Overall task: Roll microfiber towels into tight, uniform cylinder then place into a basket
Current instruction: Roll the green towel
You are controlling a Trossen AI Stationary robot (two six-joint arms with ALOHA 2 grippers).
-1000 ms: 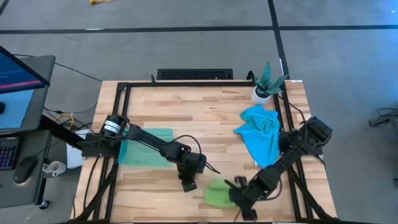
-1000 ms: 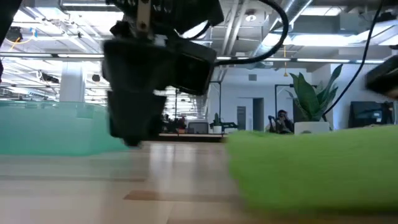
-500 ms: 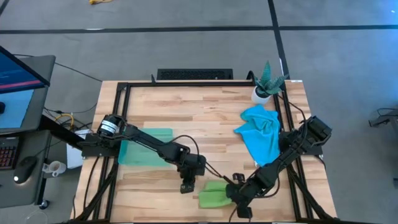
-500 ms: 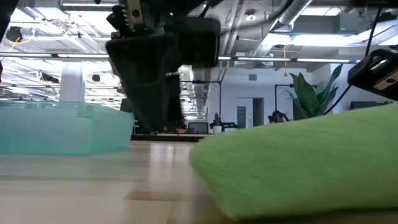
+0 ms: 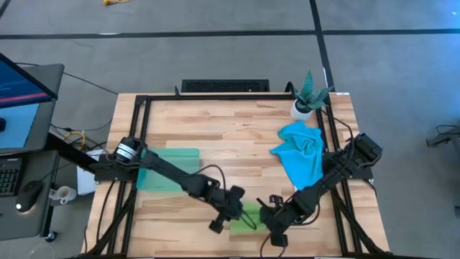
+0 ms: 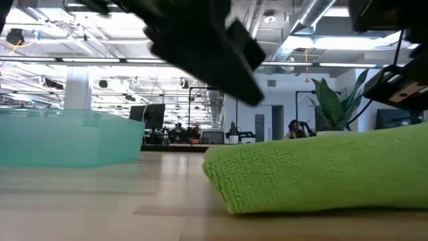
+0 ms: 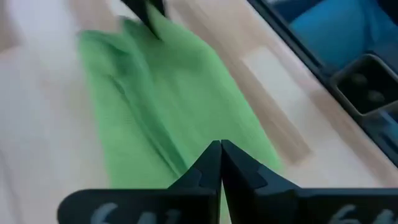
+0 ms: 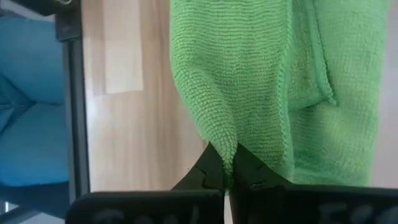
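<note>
The lime green towel (image 5: 249,216) lies bunched in folds on the table near its front edge, and it fills the lower right of the low view (image 6: 321,167). My right gripper (image 8: 228,163) is at the towel's right end (image 5: 264,216), shut on it. My left gripper (image 7: 221,152) is shut and slants over the towel's left end (image 5: 243,214), pointing toward the right arm. The sky blue towel (image 5: 302,155) lies crumpled at the right. The teal basket (image 5: 169,169) rests on the table at the left. My right gripper pinches a fold of the lime green towel's edge (image 8: 225,138) between its two fingertips. It comes steeply down from the table's right. The rest of the towel lies slack on the table. My left gripper's shut fingertips stand over the towel (image 7: 186,118); I cannot tell whether they touch it.
A potted plant (image 5: 309,97) stands at the far right corner. A black frame rail (image 5: 334,144) runs along the table's right edge beside the blue towel. Bare wood lies between the basket and the blue towel.
My right gripper has drawn the green towel a little toward the table's left, and the towel's left end has slid that way. My left gripper has gone toward the right, over the towel's left end. It has tipped from upright to a slant.
</note>
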